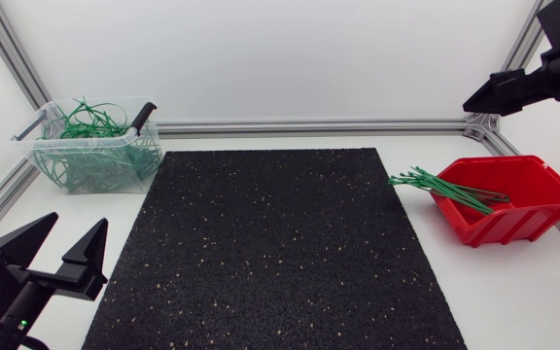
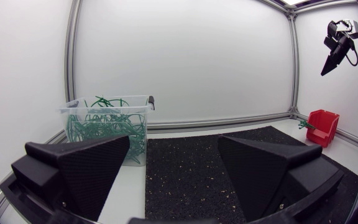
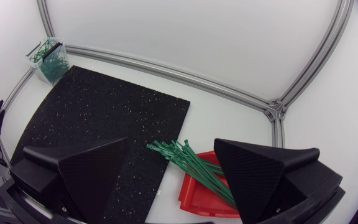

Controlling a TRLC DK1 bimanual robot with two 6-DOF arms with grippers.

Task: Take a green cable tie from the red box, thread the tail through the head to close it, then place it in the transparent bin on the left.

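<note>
Straight green cable ties (image 1: pixel 445 186) lie in the red box (image 1: pixel 523 219) at the table's right, their tips sticking out over its left rim. In the right wrist view the cable ties (image 3: pixel 194 165) and red box (image 3: pixel 194 193) show below and between my fingers. My right gripper (image 1: pixel 489 97) hangs open and empty high above the red box. The transparent bin (image 1: pixel 93 146) at the back left holds several closed green ties. My left gripper (image 1: pixel 52 253) stands open and empty near the front left corner, well short of the transparent bin (image 2: pixel 107 127).
A black speckled mat (image 1: pixel 270 253) covers the middle of the table. An aluminium frame rail (image 1: pixel 309 126) runs along the back edge, with white walls behind. The red box (image 2: pixel 323 126) shows far across the mat in the left wrist view.
</note>
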